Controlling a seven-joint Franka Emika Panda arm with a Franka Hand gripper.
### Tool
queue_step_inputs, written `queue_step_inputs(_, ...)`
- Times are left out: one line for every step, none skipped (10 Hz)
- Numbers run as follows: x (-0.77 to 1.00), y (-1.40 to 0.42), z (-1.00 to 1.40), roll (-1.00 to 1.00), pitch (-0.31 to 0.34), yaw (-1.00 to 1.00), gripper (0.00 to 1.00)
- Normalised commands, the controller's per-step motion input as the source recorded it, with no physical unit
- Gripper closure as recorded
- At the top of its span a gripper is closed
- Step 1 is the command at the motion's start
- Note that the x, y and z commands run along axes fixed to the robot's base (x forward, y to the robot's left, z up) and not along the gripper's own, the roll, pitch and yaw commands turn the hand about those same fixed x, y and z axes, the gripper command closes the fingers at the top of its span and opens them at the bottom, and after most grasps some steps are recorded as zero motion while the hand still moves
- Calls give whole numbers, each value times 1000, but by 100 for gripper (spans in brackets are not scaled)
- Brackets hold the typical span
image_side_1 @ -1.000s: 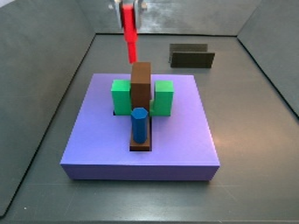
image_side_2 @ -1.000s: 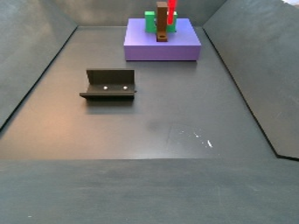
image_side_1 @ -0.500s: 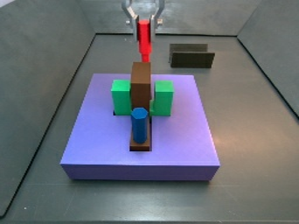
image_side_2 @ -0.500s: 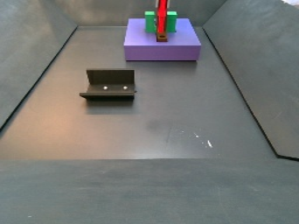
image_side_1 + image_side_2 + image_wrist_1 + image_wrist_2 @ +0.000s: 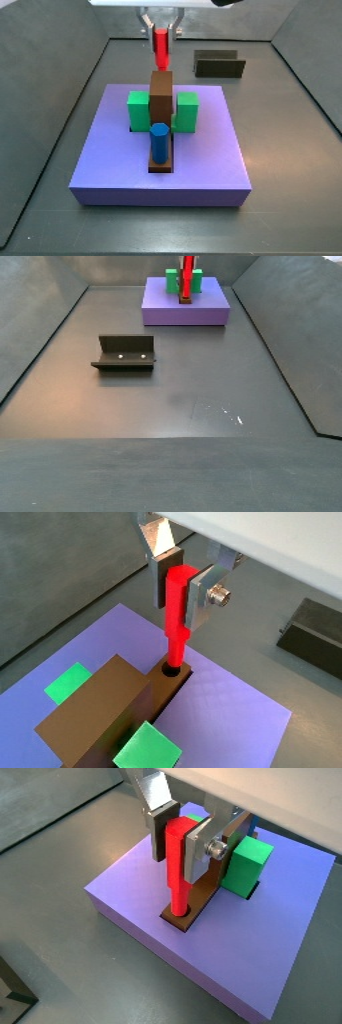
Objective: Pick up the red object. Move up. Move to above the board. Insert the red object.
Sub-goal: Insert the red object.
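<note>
Above the far end of the large flat purple-blue square board (image 5: 160,150), the silver two-finger gripper (image 5: 179,584) clamps the thin bright red stick (image 5: 175,617) upright, its lower tip just at a hole of the long brown block (image 5: 115,710) between green blocks (image 5: 246,865).

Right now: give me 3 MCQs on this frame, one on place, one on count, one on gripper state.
1. Where is the lower tip of the red object?
A. on the floor by the fixture
B. at a hole in the brown block's end
C. on a green block

2. How many green blocks flank the brown block?
A. one
B. two
C. four

3. The gripper is:
A. shut on the red object
B. open, empty
C. holding the blue peg

Answers:
1 B, both wrist views show the tip at the dark hole above the board.
2 B, a side view shows one each side.
3 A, the fingers clamp its upper part.
</note>
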Motion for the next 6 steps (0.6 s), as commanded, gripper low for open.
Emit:
queue_step_inputs(0,-29,-220,-21,-37,0,100)
queue_step_inputs(0,-71,-206,-49,-34,0,100)
queue_step_inputs(0,-57,-200,-49,-43,0,100)
queue_step_inputs(0,-40,-180,-39,-26,0,100)
queue_step_inputs(0,-74,-71,-16,-13,0,100)
queue_step_inputs(0,-114,0,0,0,0,100)
